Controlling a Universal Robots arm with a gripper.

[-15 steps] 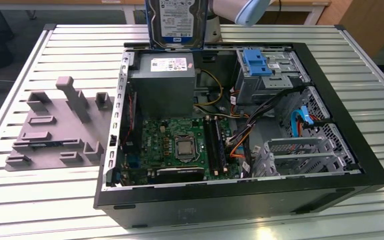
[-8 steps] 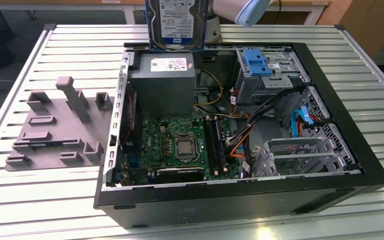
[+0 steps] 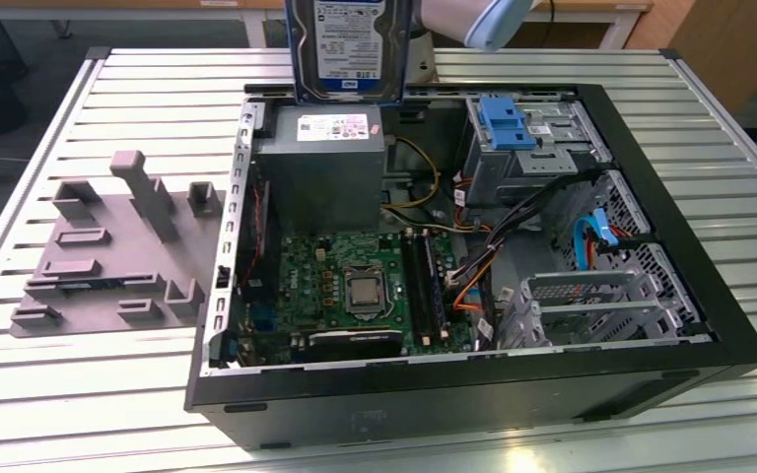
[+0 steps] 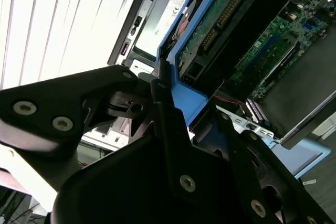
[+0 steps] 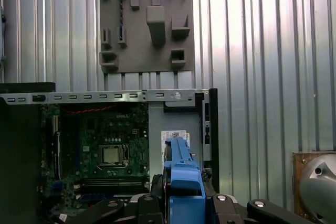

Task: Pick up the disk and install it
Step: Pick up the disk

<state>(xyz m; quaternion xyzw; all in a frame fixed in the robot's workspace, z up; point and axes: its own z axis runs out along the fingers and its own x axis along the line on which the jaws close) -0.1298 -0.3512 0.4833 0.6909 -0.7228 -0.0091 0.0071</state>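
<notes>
One pinch is all that holds this job together. In the first wrist view the gripper (image 5: 185, 205) is pressed together on the blue rail frame of the disk (image 3: 348, 44), with black metal on either side of the plastic. The disk hangs in the air above the far wall of the open computer case (image 3: 694, 325) and just over the grey power-supply box (image 3: 332, 163). As far as I can judge, it touches neither.

My main worry is the hold. The grip is on plastic rail, not on the drive's metal, so a jolt could let it twist or slide in the pinch. Its lower edge is also near the case wall and the power-supply box, and a careless descent could knock it there. The loose cables (image 3: 536, 209) beside the blue bracket (image 3: 508, 123) could snag a corner too.

In the exterior view the disk stands on edge with its long axis up and down and its labelled face toward that camera. The second wrist view shows its circuit-board side.
</notes>
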